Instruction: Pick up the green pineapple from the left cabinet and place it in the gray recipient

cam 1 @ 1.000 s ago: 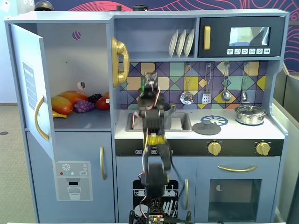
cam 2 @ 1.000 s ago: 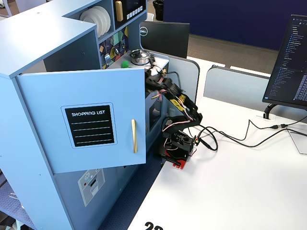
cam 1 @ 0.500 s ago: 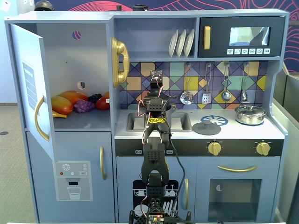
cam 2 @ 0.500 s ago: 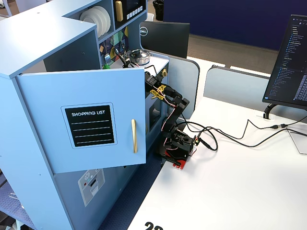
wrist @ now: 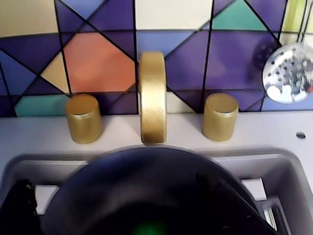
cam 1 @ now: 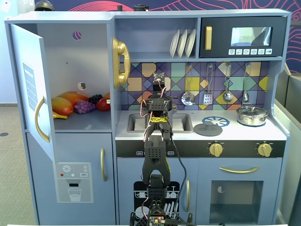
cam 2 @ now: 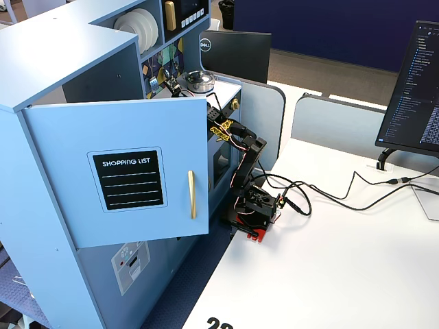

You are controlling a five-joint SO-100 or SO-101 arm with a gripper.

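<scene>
In the wrist view the gray recipient [wrist: 146, 181], a dark gray pot, fills the lower frame and stands in the sink [wrist: 29, 164]. A small blurred green patch low inside it is the green pineapple [wrist: 149, 228]. Dark fingers [wrist: 17, 205] show far apart at the left and right of the pot, so my gripper [wrist: 122, 215] reads as open above it. In a fixed view the gripper [cam 1: 159, 101] hangs over the sink and hides the pot. The left cabinet [cam 1: 70, 61] stands with its door [cam 1: 28, 84] open; no green fruit shows in it.
Orange fruits [cam 1: 63, 104], purple grapes [cam 1: 84, 107] and a red fruit [cam 1: 103, 104] lie on the cabinet shelf. A gold faucet [wrist: 153, 98] and two gold knobs [wrist: 84, 118] stand behind the sink. A flat gray lid [cam 1: 208, 127] and a silver lidded pot [cam 1: 252, 115] sit on the counter at right.
</scene>
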